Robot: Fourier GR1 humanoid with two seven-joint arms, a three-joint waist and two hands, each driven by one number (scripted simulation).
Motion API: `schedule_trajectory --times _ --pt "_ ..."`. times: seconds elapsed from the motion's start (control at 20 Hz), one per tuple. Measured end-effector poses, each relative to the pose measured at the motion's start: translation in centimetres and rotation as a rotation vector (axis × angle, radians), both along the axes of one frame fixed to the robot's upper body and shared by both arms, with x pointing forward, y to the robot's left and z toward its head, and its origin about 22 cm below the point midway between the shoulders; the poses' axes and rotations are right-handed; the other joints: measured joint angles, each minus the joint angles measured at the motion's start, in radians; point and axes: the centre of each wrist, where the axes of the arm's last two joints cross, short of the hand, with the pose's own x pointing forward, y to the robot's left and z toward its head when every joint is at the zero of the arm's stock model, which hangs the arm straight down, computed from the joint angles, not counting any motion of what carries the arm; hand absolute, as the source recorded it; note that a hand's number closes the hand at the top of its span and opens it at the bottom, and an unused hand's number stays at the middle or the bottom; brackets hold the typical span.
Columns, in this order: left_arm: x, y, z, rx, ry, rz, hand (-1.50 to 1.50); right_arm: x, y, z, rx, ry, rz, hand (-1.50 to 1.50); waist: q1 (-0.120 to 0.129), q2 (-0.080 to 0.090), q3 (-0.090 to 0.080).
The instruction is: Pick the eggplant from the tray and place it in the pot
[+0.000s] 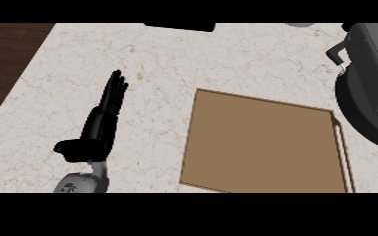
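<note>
eggplant shows nowhere, not on the tray [258, 145] at lower right; the pot [362, 105] at the right edge may hide it. left hand [100, 125] rests at left, fingers straight, empty. placing seems done; next, confirm.

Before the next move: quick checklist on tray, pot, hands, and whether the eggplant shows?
1. Is the eggplant in view: not ok; none shows on the tray.
2. Is the tray flat on the counter: ok.
3. Is the pot in view: ok, cut by the right edge; its inside: cannot tell.
4. Is the left hand open and holding nothing, left of the tray: ok.
5. Is the right hand in view: not ok.
</note>
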Motion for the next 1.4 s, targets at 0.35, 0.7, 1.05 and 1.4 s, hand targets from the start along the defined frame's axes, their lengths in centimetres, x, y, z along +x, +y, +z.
schedule_trajectory --times 0.35,0.7,1.05,1.4 --pt "-0.3 0.9 -0.6 0.003 0.008 0.046 0.0 -0.7 -2.6 -1.6 0.0 0.018 -0.056 1.5 -0.042 -0.012 0.001" --pt "-0.5 1.9 -0.8 0.0 0.013 0.074 0.0 -2.1 -5.8 -4.2 0.043 0.02 -0.094 1.5 -0.071 -0.022 0.001" --pt "-1.2 2.1 -1.0 0.0 0.02 0.087 0.0 -4.1 -9.2 -7.0 0.182 -0.005 -0.13 1.5 -0.081 -0.026 0.002" --pt "-1.0 2.0 -0.7 -0.005 0.019 0.085 0.0 -6.3 -11.1 -11.2 0.36 -0.004 -0.222 -1.5 -0.083 -0.025 0.002"
